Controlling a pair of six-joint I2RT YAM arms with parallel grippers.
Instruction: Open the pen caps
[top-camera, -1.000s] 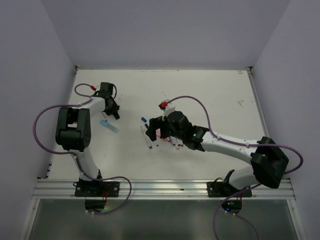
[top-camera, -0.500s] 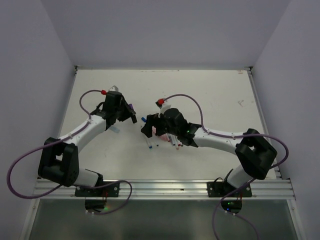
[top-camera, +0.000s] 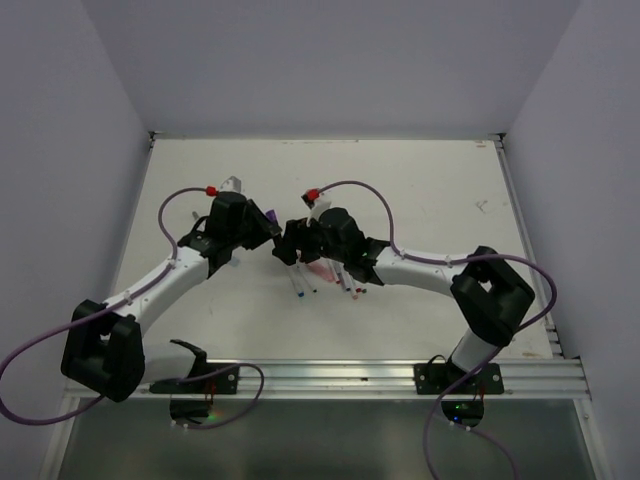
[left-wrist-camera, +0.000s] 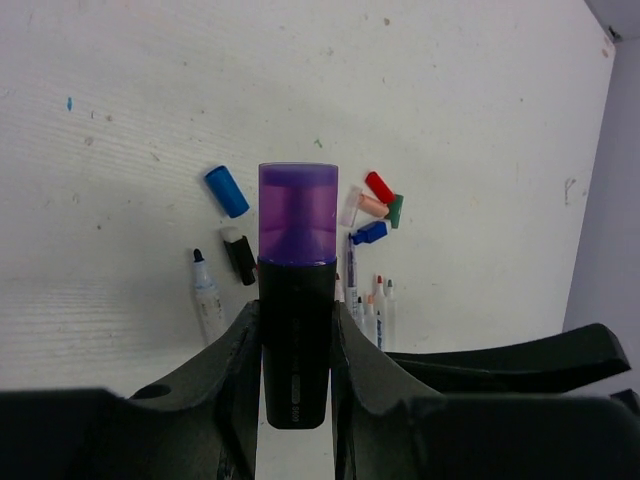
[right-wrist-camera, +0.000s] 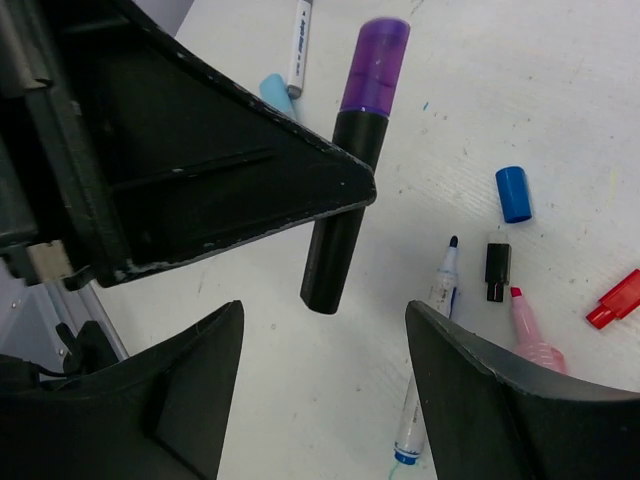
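Both arms had swung in toward the middle of the desk (top-camera: 430, 190) since a second before. The left one came across from the far left side, and the right one shifted a little to meet it, so the two wrists stood almost nose to nose.

The left fingers (left-wrist-camera: 250, 330) were pinched on the black barrel of a highlighter (left-wrist-camera: 295, 340), one pressed to each side. Its purple cap (left-wrist-camera: 297, 212) was still seated on the end, jutting out past the fingertips above the desk.

The right fingers (right-wrist-camera: 425, 330) stood spread wide with nothing in them. The highlighter's bare tail end pointed at the gap between them, touching neither.

Loose on the desk below lay a blue cap (left-wrist-camera: 227, 191), a black cap (left-wrist-camera: 240, 258) and a red cap (left-wrist-camera: 379, 186), close to a row of uncapped pens (left-wrist-camera: 372, 310).

From the right wrist, the left fingers hid the middle of the barrel and most of a light blue thing (right-wrist-camera: 272, 92) behind them. From above, the right arm covered part of the pens, and the caps were too small for us to tell apart.
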